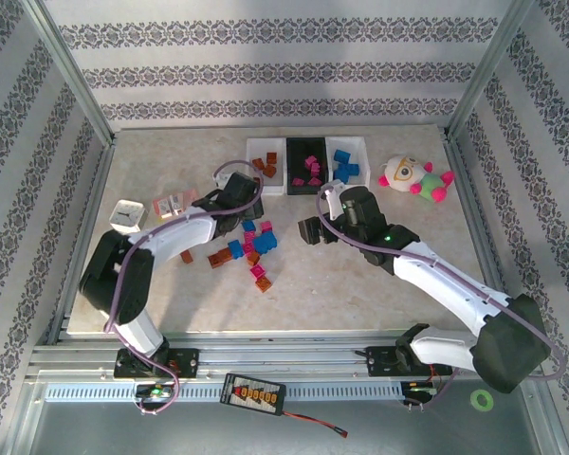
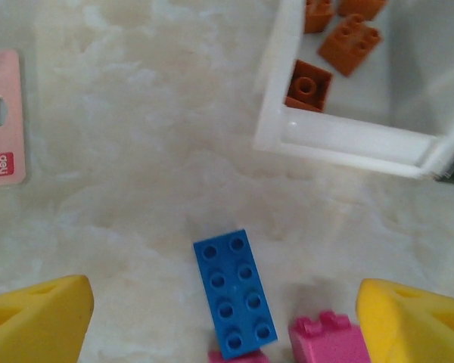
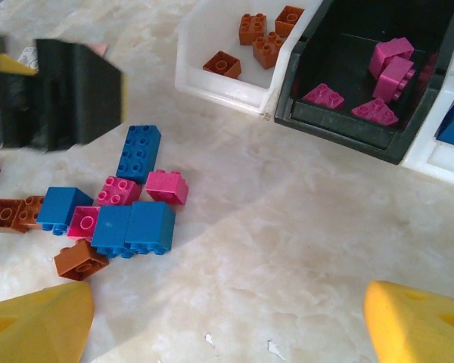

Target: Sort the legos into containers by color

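three containers [image 1: 306, 141] part-filled; loose legos [image 1: 257, 243] near them
your left gripper [image 2: 225, 318] gapes wide over a blue brick [image 2: 234, 293]; right gripper [image 3: 227, 311] wide, empty

We see a pale beige, marble-patterned tabletop [image 1: 360, 284], lit softly and evenly, with only faint shadows. Three upright walls enclose it. The back wall [image 1: 275, 57] is papered in white with horizontal grey bands of damask ornament, and the left wall [image 1: 24, 142] and right wall [image 1: 550, 133] carry the same paper. Slim silver aluminium posts [image 1: 71, 71] rise at a slant from the far corners of the surface, where the walls meet. Along the near edge we find a silver extruded-metal rail [image 1: 294, 355], and just below it, across nearly the full width, a pale slotted strip [image 1: 85, 391]. Beneath that lies a flat grey metal sheet [image 1: 360, 431].
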You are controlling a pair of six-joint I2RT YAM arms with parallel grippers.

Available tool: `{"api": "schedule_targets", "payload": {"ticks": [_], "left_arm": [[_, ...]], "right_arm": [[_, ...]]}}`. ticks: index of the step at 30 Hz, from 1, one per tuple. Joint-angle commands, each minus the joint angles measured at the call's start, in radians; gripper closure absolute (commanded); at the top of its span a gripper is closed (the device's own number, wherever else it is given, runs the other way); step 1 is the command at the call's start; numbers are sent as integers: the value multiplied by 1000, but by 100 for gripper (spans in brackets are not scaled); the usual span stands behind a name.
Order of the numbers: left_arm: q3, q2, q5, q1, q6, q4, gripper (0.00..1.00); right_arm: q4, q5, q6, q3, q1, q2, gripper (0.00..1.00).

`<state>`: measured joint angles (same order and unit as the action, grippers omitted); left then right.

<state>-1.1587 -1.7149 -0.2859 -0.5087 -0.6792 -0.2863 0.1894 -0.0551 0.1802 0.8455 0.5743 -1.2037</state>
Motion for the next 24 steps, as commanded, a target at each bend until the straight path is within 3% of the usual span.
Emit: {"api": "schedule_targets", "payload": {"ticks": [1,10,24], "left_arm": [[-102,-79,8,24,-101,-134,13],[-238,-251,30,47,-151,-178,29],[-254,-333,119,44,-155,-197,54]], "right_arm": [[-22,6,25,-17,9,28,8],[-5,28,13,1,9,26,8],[-2,37,24,-6,9,39,8]]}}
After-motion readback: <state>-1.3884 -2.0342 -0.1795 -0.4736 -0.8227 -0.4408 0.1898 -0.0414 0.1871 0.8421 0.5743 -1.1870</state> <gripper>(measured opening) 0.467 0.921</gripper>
